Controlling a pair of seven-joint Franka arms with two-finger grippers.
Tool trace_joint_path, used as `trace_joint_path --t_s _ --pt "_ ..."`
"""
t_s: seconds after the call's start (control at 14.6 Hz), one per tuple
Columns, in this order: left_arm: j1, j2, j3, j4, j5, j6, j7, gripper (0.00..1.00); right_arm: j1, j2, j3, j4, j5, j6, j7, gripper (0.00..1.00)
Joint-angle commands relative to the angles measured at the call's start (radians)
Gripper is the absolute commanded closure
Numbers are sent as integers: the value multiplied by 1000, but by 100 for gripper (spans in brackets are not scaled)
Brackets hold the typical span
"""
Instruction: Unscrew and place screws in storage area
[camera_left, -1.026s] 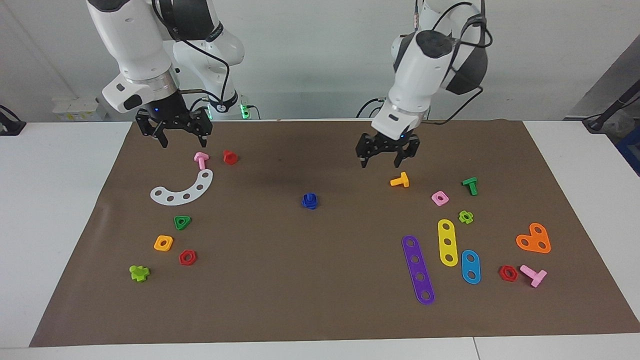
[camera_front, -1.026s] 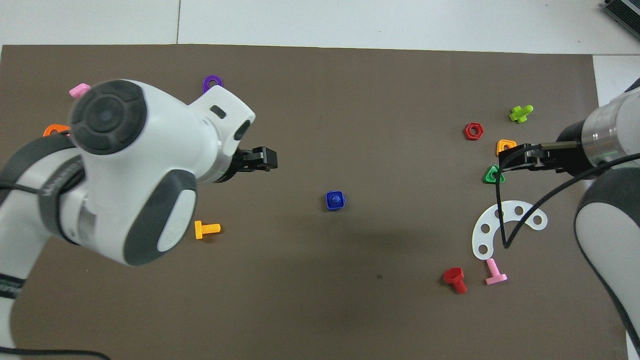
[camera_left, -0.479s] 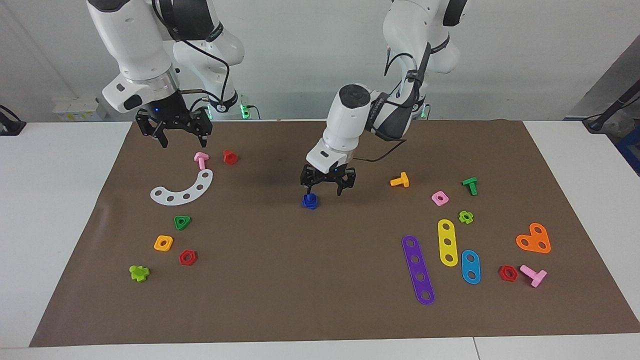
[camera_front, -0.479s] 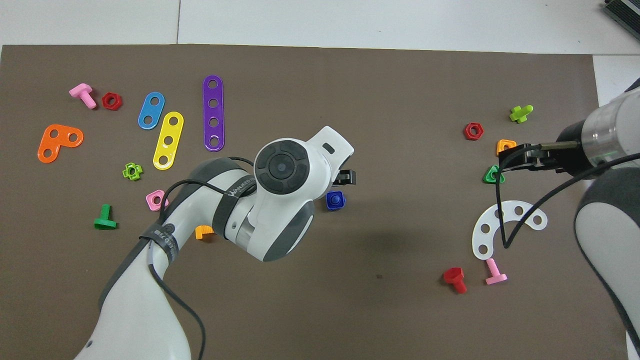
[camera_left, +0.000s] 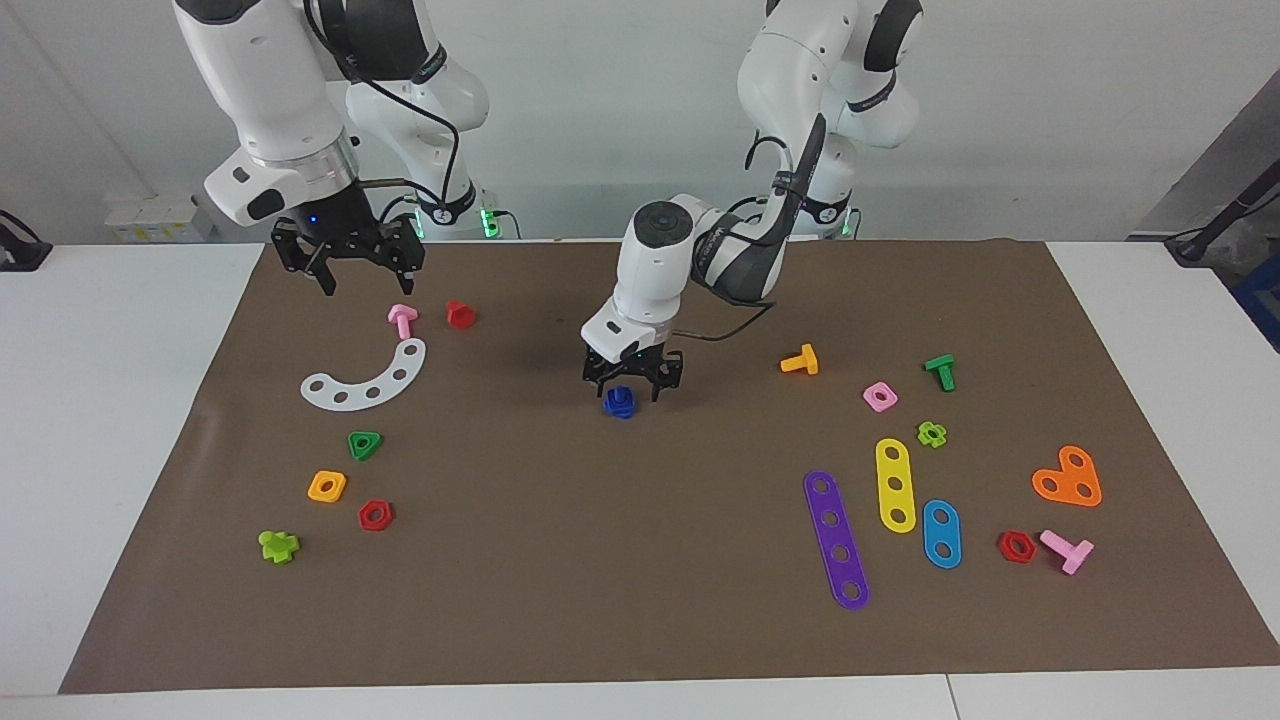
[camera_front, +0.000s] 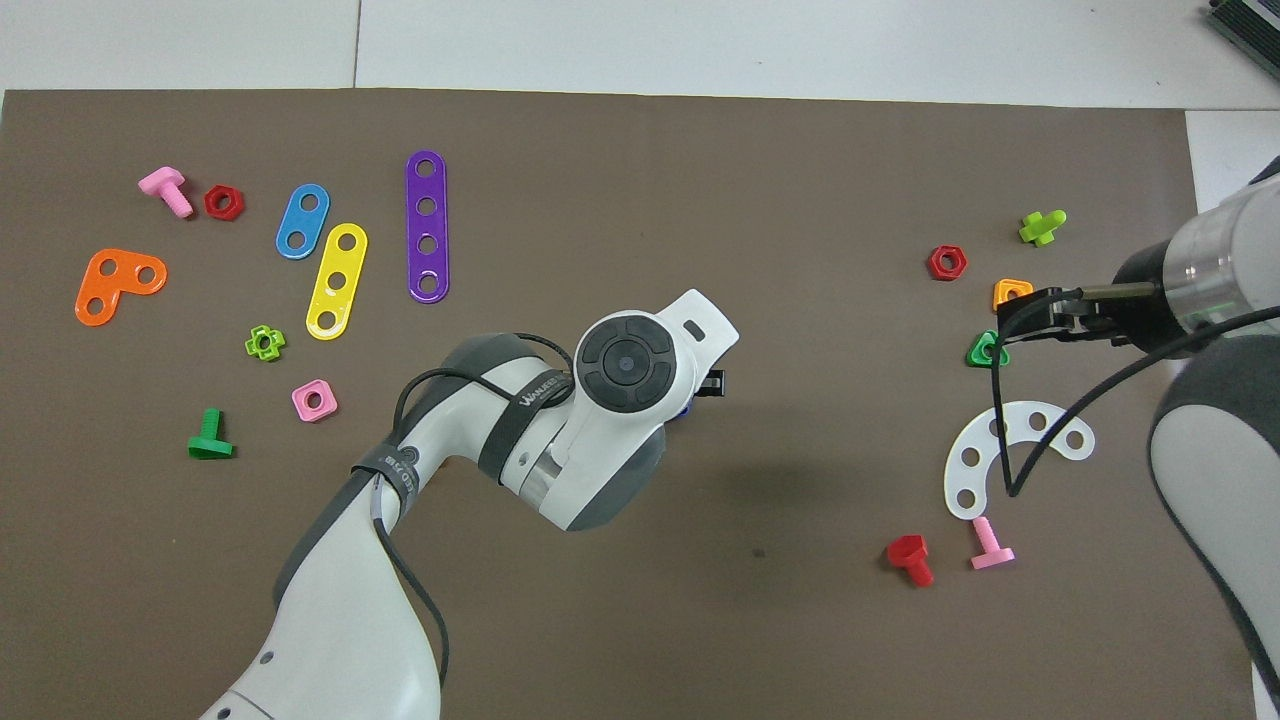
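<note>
The screw (camera_left: 620, 401) sits mid-mat (camera_left: 640, 620) on the table (camera_left: 100, 400), the left gripper (camera_left: 632, 385) just over it. The right gripper (camera_left: 347, 268) waits high over the mat's right part, at the right arm's end, near a curved strip (camera_left: 366, 381).

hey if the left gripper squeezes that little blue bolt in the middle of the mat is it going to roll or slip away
The blue bolt sits under the left gripper, apparently with its nut on and stem up, so it probably won't roll. It looks like small, smooth, hard plastic, likely light and stiff, so an off-centre pinch might make it squirt sideways across the brown mat. The right gripper waits high over the mat's right part.
</note>
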Motion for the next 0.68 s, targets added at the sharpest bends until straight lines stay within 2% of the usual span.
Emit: trace_joint_path --t_s 0.0,0.48,0.62 --pt "-26 9 20 -18 32 43 -14 12 -13 -23 7 -27 6 13 12 0" --pt "-40 11 20 -65 32 102 -26 16 -13 -23 7 -27 5 13 12 0" --pt "-42 11 20 -70 32 113 -26 21 -13 -23 7 -27 6 12 12 0"
